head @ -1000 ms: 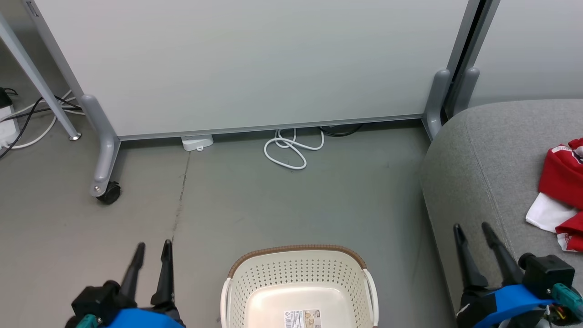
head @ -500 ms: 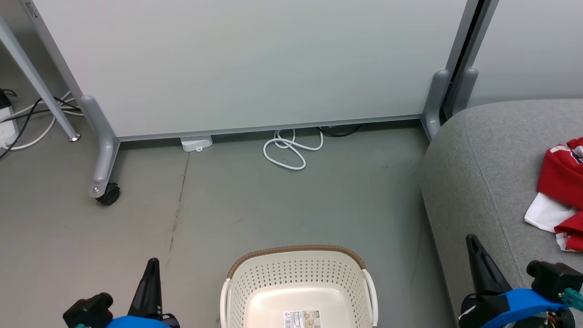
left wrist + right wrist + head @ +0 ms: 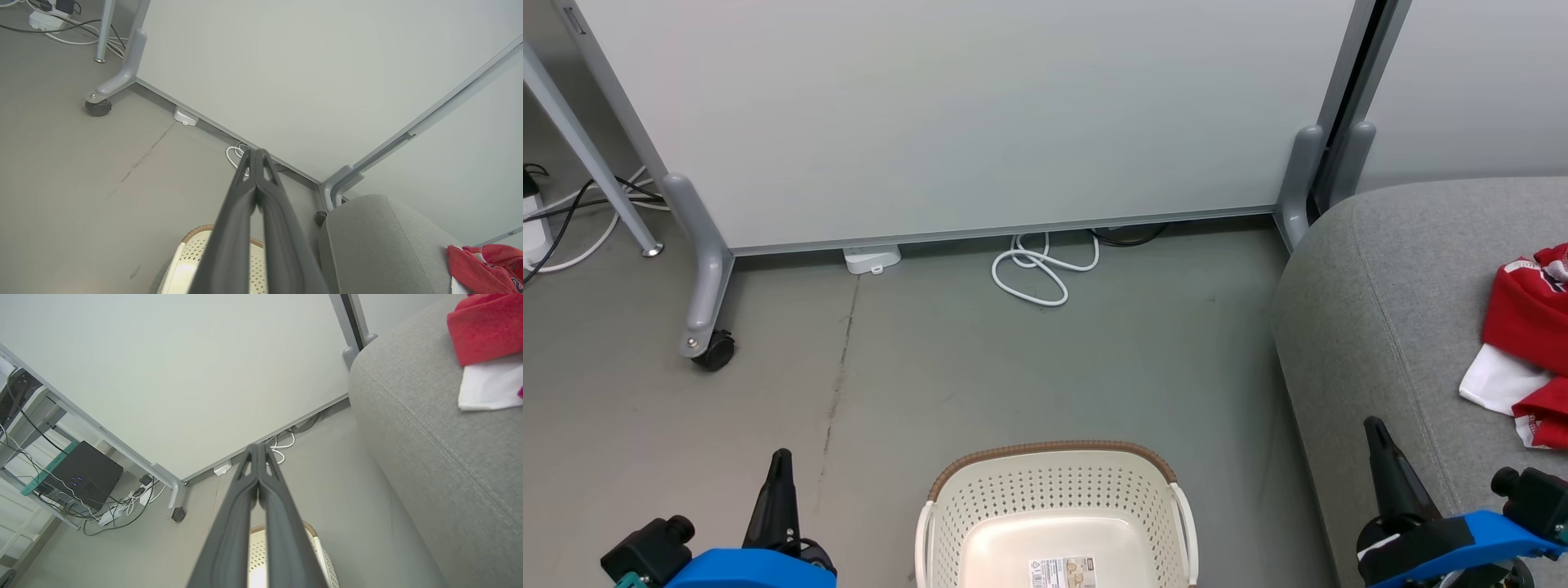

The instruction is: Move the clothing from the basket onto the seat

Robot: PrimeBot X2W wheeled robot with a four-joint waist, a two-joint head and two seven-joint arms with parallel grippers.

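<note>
**Step status.** L gripper (image 3: 780, 459), lower left of frame: fingers pressed together, nothing held. Basket (image 3: 1054, 451), bottom centre, stands on the floor. The visible interior is bare except for a label, and its near part is cut off by the frame edge. Seat (image 3: 1372, 310) fills the right side. R gripper (image 3: 1376, 429), lower right, sits over the seat's front edge, fingers together, empty. Clothing (image 3: 1523, 327), red w/ white panel, lies on the seat at the far right edge, partly out of frame.

**Judgement.** Transfer appears complete or nearly so, w/ both arms idle.

**Next move req.** Check the hidden near part of the basket. If an item remains, open one gripper, reach down inside, lift clear of the rim and carry right to the seat.

**Surroundings.**
- Loose cables (image 3: 572, 212), upper left.
- Partition castor (image 3: 715, 351), left of centre.
- Floor crack (image 3: 837, 384).
- White cable coil (image 3: 1033, 273), centre, at the foot of the partition panel (image 3: 980, 114).

**Obstructions.** None between basket and seat. The seat's rounded corner is the only edge to clear.
</note>
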